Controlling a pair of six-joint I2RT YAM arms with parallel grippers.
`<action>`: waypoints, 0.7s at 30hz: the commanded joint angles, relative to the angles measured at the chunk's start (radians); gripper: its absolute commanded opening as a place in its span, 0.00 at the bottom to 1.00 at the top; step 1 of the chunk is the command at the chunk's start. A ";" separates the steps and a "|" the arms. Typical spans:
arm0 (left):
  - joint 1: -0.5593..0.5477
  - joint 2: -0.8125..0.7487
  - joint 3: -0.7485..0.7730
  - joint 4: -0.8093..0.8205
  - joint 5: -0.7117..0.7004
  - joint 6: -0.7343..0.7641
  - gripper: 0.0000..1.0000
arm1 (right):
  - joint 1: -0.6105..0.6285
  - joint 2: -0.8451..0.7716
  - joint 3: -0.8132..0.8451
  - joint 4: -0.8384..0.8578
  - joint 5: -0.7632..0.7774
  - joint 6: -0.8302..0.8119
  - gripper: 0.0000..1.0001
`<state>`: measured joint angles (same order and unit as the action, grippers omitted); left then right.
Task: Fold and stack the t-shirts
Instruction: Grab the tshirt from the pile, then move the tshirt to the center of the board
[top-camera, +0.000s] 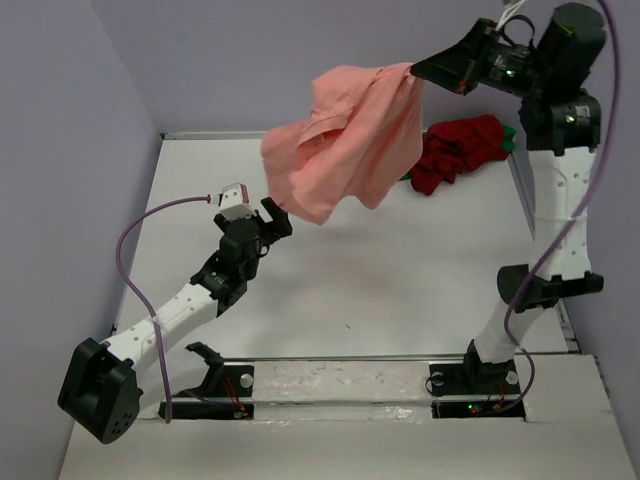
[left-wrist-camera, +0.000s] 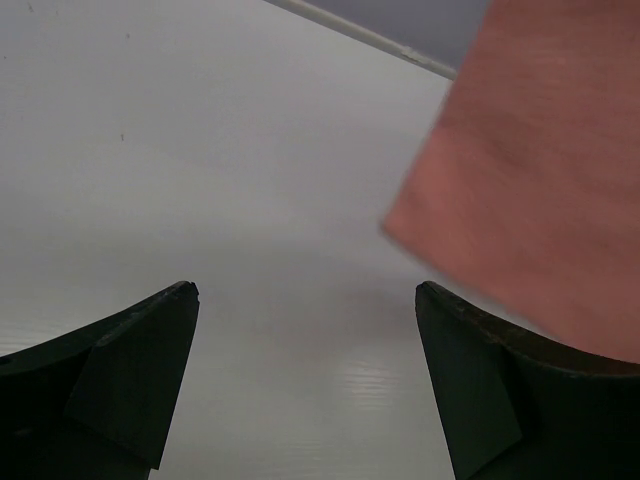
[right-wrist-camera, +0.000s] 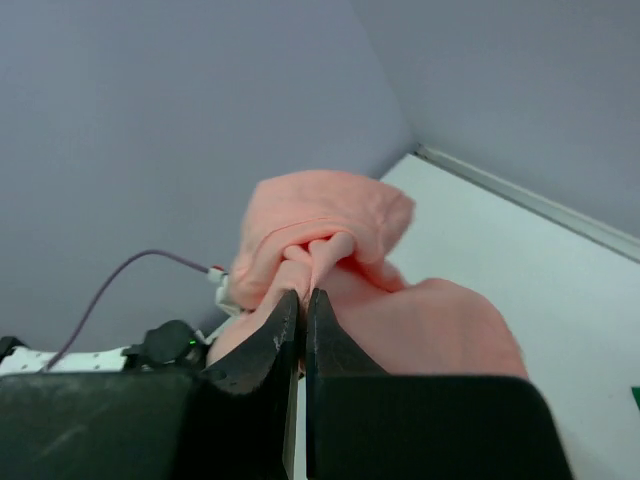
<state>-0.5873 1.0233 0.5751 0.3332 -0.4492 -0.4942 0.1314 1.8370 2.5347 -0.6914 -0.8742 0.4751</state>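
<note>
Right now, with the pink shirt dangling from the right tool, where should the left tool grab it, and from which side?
Probably the lowest hanging corner of the salmon-pink shirt, approached from the left, where the open left tool sits beside it. The right tool pinches the top, so the lower edge hangs free.

Plain lavender walls (top-camera: 70, 120) close round a white table (top-camera: 400, 290) — left, back, right; light soft, even.
</note>
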 joint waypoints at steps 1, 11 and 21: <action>0.004 -0.035 -0.004 0.047 -0.022 0.014 0.99 | -0.024 -0.152 0.046 0.104 -0.172 0.126 0.00; 0.004 -0.097 -0.029 0.043 -0.077 0.013 0.99 | -0.024 -0.335 -0.437 0.161 -0.166 0.096 0.00; 0.004 -0.103 -0.027 0.035 -0.103 0.008 0.99 | 0.017 -0.331 -0.777 0.165 -0.065 -0.019 0.00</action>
<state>-0.5873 0.9428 0.5499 0.3321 -0.5137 -0.4942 0.1158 1.5631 1.7813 -0.5667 -0.9791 0.5018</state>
